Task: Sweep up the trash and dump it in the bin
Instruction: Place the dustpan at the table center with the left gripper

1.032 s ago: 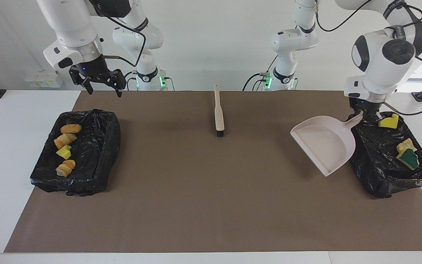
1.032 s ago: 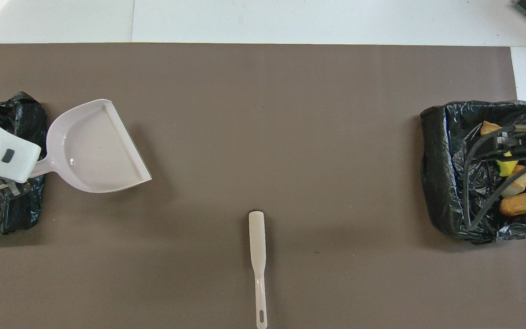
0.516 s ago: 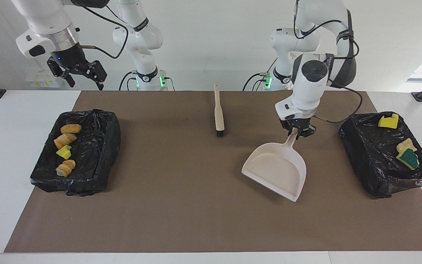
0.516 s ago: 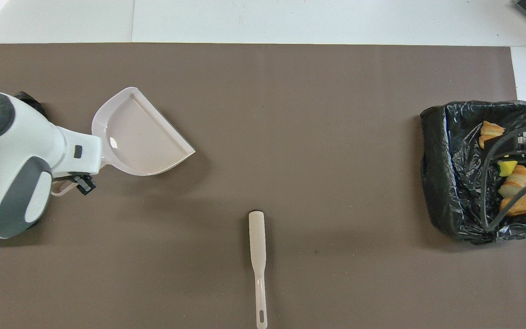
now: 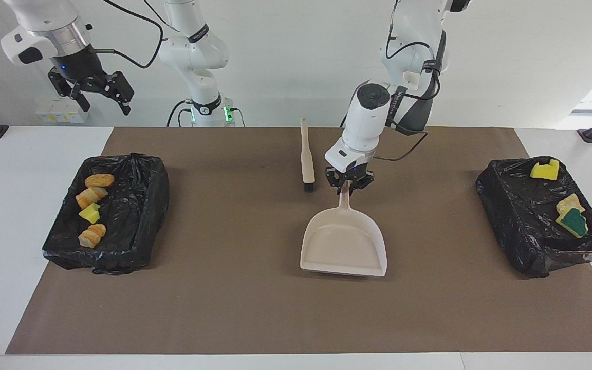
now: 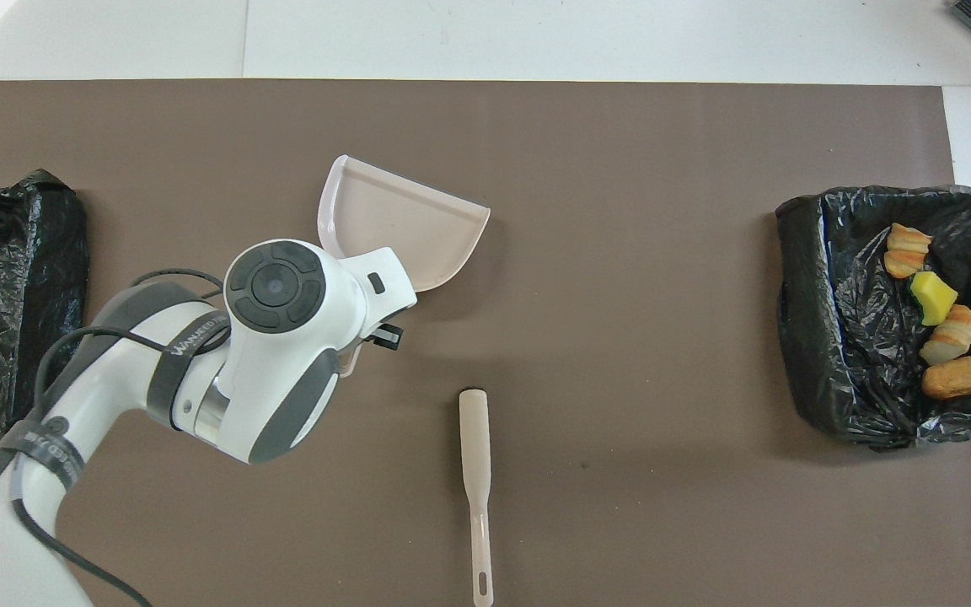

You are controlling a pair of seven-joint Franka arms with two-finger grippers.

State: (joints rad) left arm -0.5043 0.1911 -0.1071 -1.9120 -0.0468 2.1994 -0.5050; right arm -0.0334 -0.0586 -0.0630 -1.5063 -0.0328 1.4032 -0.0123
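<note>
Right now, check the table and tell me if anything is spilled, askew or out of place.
Nothing stands out. No trash lies on the brown mat; the pieces sit inside the two black-lined bins. The left gripper holds the empty dustpan by its handle beside the brush. The right gripper waits open, raised.

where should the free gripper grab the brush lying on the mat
Grip the brush on its narrow handle, the end nearest the robots, not the black bristle head. It lies flat with its length running away from the robots, so come straight down from above with the fingers closing across the handle's width. The open right gripper is free; the left gripper holds the dustpan.
</note>
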